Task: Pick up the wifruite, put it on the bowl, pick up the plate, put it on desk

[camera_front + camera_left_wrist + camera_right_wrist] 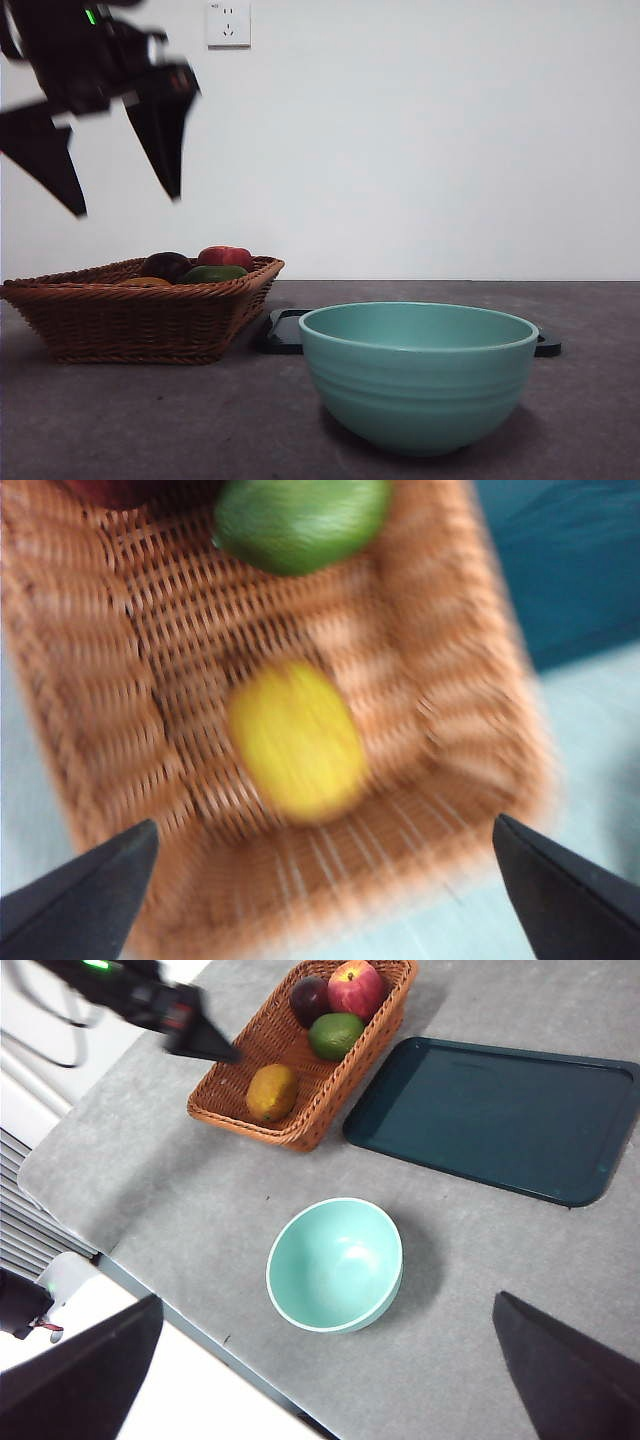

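In the front view the left gripper (125, 205) hangs at ten o'clock, high above the wicker basket (140, 320), its jaws spread wide and empty. The basket sits on the bench (590, 400) at nine o'clock, with a dark purple fruit (165, 265), a red apple (226, 257) and a green fruit (212, 273) showing over its rim. The mint-green bowl (418, 375) stands empty near five o'clock, with the dark tray (283, 332) just behind it. In the left wrist view, blurred, the wifruite (296, 738) lies on the basket floor between the parted jaws, untouched, with the green fruit beside it. In the right wrist view the right gripper (320, 1380) waits high over the bench, jaws open and holding nothing; the wifruite lies at the basket's end nearest the bowl, and the left gripper hovers just beside that end at ten o'clock.
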{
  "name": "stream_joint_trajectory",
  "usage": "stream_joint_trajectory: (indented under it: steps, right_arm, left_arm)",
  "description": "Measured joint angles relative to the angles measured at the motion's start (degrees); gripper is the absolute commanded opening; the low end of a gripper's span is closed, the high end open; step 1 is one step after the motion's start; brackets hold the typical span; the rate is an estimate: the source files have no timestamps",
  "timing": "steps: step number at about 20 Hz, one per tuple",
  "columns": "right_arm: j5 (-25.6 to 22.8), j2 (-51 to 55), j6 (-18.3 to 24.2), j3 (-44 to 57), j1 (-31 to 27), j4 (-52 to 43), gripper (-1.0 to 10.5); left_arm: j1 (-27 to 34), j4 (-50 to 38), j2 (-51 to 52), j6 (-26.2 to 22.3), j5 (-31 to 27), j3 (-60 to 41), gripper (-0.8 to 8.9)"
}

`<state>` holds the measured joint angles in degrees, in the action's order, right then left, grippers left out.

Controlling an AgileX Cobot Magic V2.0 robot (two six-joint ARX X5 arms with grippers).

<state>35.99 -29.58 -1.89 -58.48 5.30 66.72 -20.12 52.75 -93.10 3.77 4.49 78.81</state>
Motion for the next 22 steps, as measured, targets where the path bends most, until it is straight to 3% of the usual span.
stream_joint_trajectory:
  steps: [10, 18, 22]
  right_arm:
    - [0.0, 0.3, 0.0, 0.0, 0.0, -0.1, 6.7]
    - [0.0, 0.3, 0.0, 0.0, 0.0, -0.4, 6.7]
    - [0.0, 0.3, 0.0, 0.0, 0.0, -0.5, 6.7]
  left_arm:
    - [0.0, -6.2, -13.3, 2.8, -0.1, 0.0, 6.07]
    - [0.2, -7.0, -15.3, 5.2, -0.8, 0.1, 2.77]
    - [0.0, -7.1, -15.3, 5.9, -0.4, 0.2, 2.45]
